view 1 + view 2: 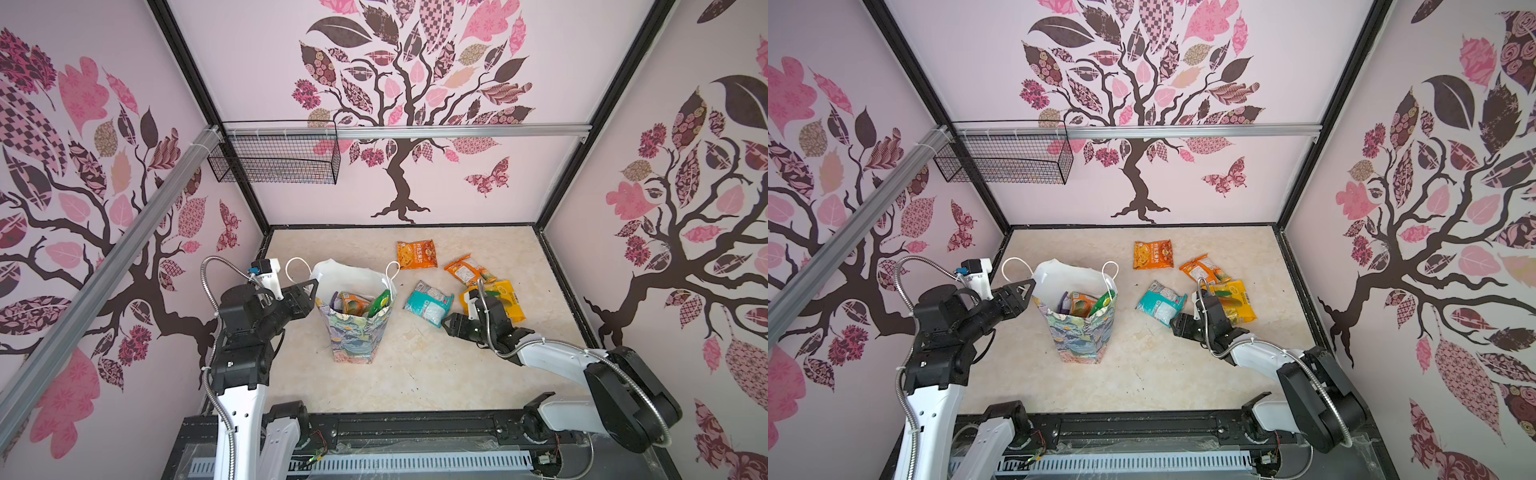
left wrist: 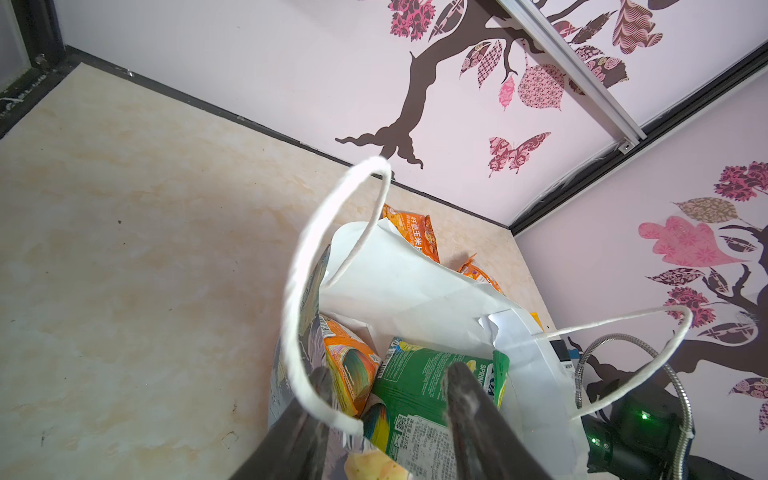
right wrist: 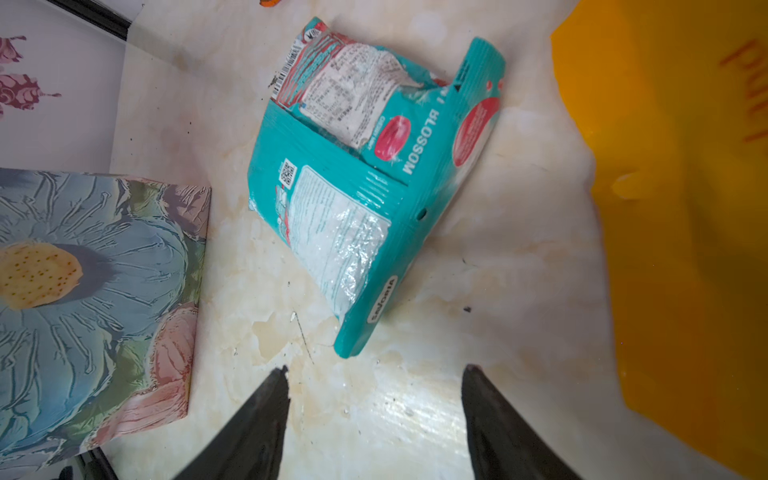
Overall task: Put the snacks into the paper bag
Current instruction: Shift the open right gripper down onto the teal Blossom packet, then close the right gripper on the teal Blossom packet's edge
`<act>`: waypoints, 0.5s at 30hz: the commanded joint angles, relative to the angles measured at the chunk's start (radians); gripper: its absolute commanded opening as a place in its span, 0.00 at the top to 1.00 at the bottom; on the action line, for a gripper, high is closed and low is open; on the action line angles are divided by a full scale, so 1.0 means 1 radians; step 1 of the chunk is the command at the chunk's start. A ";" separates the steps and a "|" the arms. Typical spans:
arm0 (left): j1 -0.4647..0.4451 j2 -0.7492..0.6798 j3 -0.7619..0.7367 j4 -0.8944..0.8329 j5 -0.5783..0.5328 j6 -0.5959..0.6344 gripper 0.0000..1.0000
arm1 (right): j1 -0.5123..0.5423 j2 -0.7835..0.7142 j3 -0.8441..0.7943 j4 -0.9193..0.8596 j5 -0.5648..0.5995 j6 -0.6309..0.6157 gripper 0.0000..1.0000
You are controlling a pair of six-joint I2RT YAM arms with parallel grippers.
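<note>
Paper bag (image 1: 353, 332) stands upright near the middle of the table (image 1: 415, 374), its mouth open and both white cord handles (image 2: 293, 299) up. Inside it show a green packet (image 2: 415, 390), a striped orange packet (image 2: 349, 365) and a purple edge (image 1: 1064, 304).

The left claw (image 2: 392, 374) sits at the bag's left rim, about half open and clamping nothing. In the left wrist view one finger (image 2: 461, 386) lies over the green packet inside the mouth. The other is beside the near handle's cord, which crosses in front of it. Whether either finger touches the paper I cannot tell.

The right claw (image 3: 374, 370) hangs over bare table among the loose snacks to the right of the bag. Its fingers are spread wide and empty, aimed at the teal packet (image 3: 365, 178), which lies flat just ahead of the tips without touching them. The large yellow packet (image 3: 685, 208) lies just beside the teal one, partly hidden by the right arm in both top views. Farther back lie a crumpled orange packet (image 1: 467, 270) and, nearest the rear wall, a square orange packet (image 1: 417, 254), both apart from the bag.
</note>
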State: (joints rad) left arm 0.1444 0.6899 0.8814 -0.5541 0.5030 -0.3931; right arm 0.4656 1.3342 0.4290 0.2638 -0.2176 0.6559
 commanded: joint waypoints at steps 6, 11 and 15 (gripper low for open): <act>0.009 -0.003 -0.023 0.034 0.019 0.003 0.51 | 0.007 0.058 -0.020 0.123 -0.009 0.061 0.37; 0.008 -0.004 -0.024 0.035 0.021 0.002 0.50 | 0.008 0.056 -0.026 0.141 -0.004 0.066 0.40; 0.009 -0.006 -0.022 0.035 0.024 0.002 0.50 | 0.017 0.082 -0.017 0.155 -0.009 0.076 0.40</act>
State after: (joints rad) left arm 0.1463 0.6903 0.8806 -0.5476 0.5110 -0.3935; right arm 0.4709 1.3865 0.4034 0.3901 -0.2310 0.7185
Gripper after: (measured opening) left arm 0.497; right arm 0.600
